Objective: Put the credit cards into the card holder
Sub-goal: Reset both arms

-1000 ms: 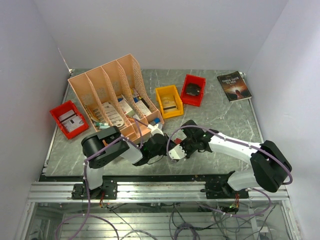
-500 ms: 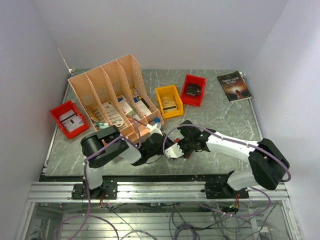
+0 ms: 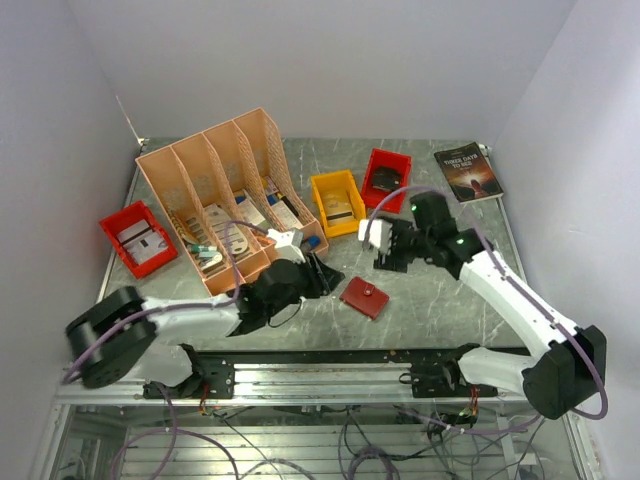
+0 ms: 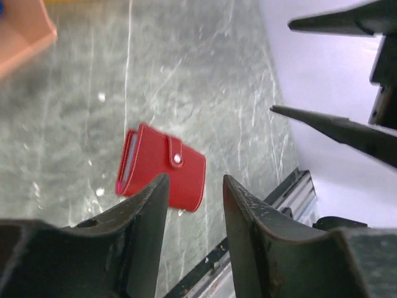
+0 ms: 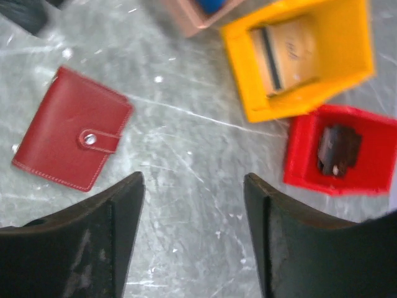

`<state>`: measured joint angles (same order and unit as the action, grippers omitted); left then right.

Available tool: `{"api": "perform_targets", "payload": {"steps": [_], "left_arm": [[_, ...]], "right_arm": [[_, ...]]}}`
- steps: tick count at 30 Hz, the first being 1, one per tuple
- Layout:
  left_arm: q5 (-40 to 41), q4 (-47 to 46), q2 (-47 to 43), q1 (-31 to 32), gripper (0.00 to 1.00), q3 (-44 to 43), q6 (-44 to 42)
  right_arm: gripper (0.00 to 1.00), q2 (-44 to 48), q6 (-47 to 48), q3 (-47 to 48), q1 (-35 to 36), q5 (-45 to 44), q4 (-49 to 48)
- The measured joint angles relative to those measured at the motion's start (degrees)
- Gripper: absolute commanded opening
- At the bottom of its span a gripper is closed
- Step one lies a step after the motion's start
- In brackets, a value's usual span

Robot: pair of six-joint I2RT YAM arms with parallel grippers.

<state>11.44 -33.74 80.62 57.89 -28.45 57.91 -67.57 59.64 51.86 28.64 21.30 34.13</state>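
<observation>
The card holder is a small red square wallet, snapped shut and lying flat on the marble table near the front edge. It also shows in the left wrist view and the right wrist view. A thin pale edge shows at its open side; the credit cards themselves are hidden. My left gripper hovers just left of the holder, open and empty. Behind the holder and raised above it, my right gripper is open wide with only bare table between its fingers.
A peach file organiser with leaflets stands at the back left, with a red bin beside it. A yellow bin holding a tan striped item, a red bin and a dark book sit behind. The metal front rail lies close.
Both grippers were shut together over the card holder; both have opened and let it go. The left arm drew back left, the right arm rose and swung back right.
</observation>
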Motion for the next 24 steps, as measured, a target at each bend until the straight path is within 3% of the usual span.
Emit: {"api": "perform_targets", "payload": {"steps": [3, 8, 12, 19, 24], "left_arm": [[3.30, 6.47, -10.99, -0.02, 0.98, -0.17, -6.03], [9.62, 19.54, -28.44, -0.94, 0.98, -4.83, -15.10], [12.13, 30.36, -34.91, -2.58, 0.98, -15.34, -22.18], [13.94, 51.76, -28.20, -3.06, 0.98, -46.66, -30.29], [12.35, 60.94, -23.76, -3.06, 0.98, -58.66, -33.16]], "right_arm": [[0.97, 0.52, -6.23, 6.32, -4.92, 2.08, 1.31], [1.00, 1.73, -20.48, 16.28, -11.13, 1.40, -0.72], [1.00, 1.84, -33.53, 25.51, -13.99, -1.05, -2.10], [1.00, 0.57, -49.48, 43.34, -14.45, -4.26, -1.16], [0.99, -1.46, -51.95, 53.72, -14.45, -3.69, 2.54]]}}
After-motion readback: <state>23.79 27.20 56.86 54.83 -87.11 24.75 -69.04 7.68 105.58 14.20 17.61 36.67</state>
